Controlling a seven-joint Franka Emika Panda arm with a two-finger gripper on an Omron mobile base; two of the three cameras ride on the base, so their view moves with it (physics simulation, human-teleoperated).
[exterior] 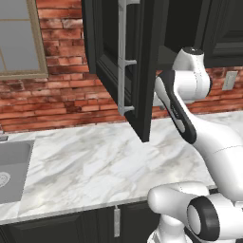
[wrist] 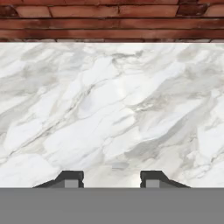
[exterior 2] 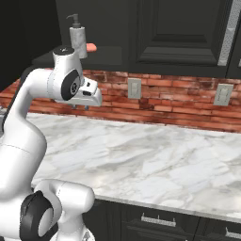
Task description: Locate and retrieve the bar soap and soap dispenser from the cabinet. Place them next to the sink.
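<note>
Marble counter [wrist: 113,109] is bare under the gripper [wrist: 111,178], jaws spread wide, holding nothing. Soap dispenser [exterior 2: 77,40] and bar soap [exterior 2: 91,47] sit at the cabinet [exterior: 137,61] shelf edge, door swung open.

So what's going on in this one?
The cabinet door stands open. Inside, on its shelf, the soap dispenser stands upright with the bar soap just beside it. The gripper is open and empty, pointing down at the marble counter below the shelf. Nothing has reached the sink yet.
</note>
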